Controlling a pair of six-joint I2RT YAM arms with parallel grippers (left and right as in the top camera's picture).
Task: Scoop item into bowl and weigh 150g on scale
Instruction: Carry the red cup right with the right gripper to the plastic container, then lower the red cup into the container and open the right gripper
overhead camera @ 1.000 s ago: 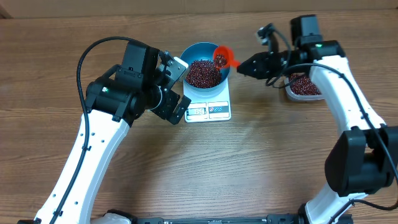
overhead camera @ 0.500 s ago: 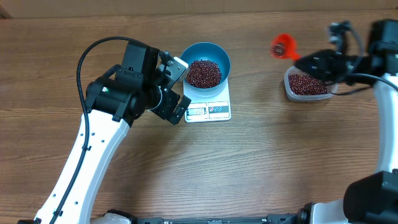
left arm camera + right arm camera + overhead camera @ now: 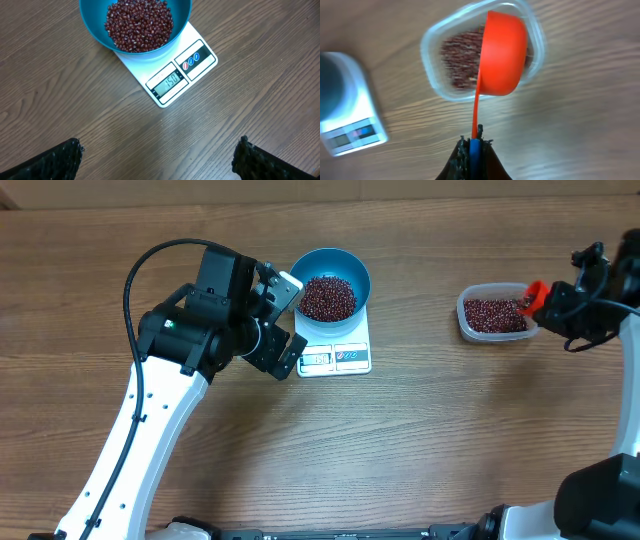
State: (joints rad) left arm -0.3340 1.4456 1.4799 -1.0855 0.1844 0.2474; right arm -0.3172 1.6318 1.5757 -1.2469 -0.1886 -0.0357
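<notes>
Hovering above the tub [image 3: 490, 315] by the right edge of the table [image 3: 420, 450], the right gripper [image 3: 472, 144] pinches the scoop [image 3: 502, 52] handle, probably to set it down. Beans [image 3: 139, 25] sit in the bowl [image 3: 182, 20] on the scale [image 3: 205, 62], toward the far edge; the left gripper [image 3: 157, 160], spread, frames the display [image 3: 167, 82].

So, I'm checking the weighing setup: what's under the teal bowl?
The white scale sits under the bowl, its display and buttons sticking out in front. The platform beneath the bowl is covered, and the beans hide the bowl's floor.
</notes>
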